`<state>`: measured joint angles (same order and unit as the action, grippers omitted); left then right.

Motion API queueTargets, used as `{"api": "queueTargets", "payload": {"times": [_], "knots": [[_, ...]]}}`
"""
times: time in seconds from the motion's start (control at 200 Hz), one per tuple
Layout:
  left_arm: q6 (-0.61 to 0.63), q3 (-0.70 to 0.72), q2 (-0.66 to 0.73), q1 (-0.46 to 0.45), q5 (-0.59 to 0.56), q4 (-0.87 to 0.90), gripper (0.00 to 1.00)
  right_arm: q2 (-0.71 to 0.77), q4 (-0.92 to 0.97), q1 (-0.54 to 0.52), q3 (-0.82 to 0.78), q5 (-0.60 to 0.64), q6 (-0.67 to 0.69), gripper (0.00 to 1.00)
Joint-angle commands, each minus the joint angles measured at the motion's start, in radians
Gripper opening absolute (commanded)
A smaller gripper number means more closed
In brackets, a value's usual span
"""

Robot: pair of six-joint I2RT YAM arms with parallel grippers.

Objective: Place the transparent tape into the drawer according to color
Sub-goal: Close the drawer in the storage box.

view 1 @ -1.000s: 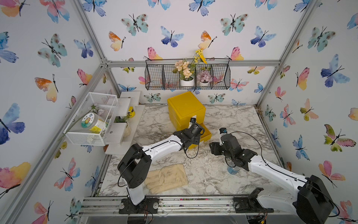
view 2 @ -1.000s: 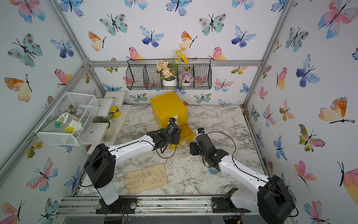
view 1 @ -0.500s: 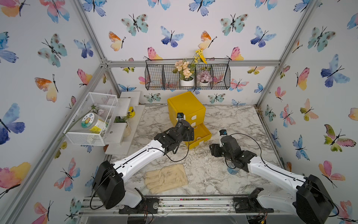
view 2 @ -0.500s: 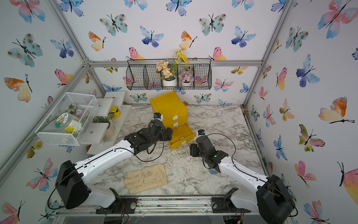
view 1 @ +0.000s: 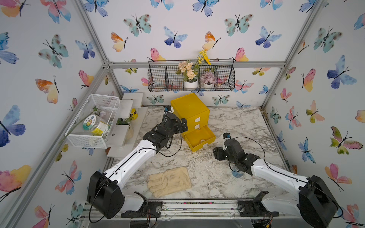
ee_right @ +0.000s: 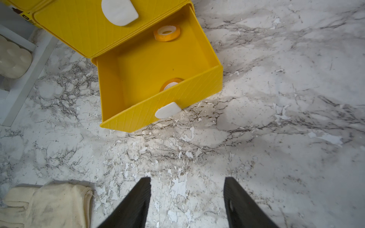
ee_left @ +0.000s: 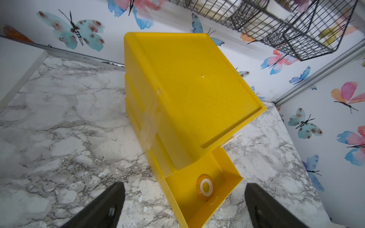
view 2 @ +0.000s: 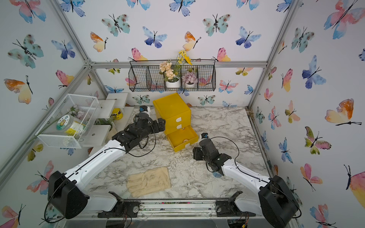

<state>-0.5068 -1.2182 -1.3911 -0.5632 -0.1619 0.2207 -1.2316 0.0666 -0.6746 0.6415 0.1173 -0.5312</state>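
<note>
Inside the bottom drawer (ee_right: 148,65): two orange tape rings (ee_right: 166,32) lay flat (seemingly its colour).
Left gripper (ee_left: 184,197): jaws wide, empty, beside the cabinet (ee_left: 187,79).
Right gripper (ee_right: 187,183): jaws apart, empty, over marble (ee_right: 276,138).

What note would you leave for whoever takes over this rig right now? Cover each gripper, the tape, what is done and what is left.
Left gripper: open, empty, beside the yellow cabinet.
Right gripper: open, empty, above the bare table in front of the bottom drawer.
Tape: two orange rolls lie in that pulled-out drawer, the back roll at its rear, the front roll against its front wall.
Done: both are stowed.
Left: no loose tape in view; upper drawers shut, contents unseen. Closing the bottom drawer is probably next.
</note>
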Motion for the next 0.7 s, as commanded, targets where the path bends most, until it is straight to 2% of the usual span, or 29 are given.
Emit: {"api": "queueTargets", "payload": {"times": [0.0, 0.175, 0.36, 0.696], "knots": [[0.022, -0.056, -0.063, 0.017, 0.031, -0.039, 1.0, -0.021, -0.03, 0.001, -0.014, -0.032, -0.006, 0.64], [0.043, -0.109, -0.162, 0.029, -0.036, -0.024, 0.97, -0.06, -0.066, 0.001, -0.008, -0.069, -0.004, 0.64], [0.044, -0.138, -0.225, 0.04, -0.058, -0.003, 0.95, -0.124, -0.113, 0.001, 0.01, -0.097, 0.002, 0.63], [0.049, -0.144, -0.258, 0.053, -0.04, 0.032, 0.92, -0.36, -0.238, 0.026, 0.109, -0.104, 0.008, 0.58]]}}
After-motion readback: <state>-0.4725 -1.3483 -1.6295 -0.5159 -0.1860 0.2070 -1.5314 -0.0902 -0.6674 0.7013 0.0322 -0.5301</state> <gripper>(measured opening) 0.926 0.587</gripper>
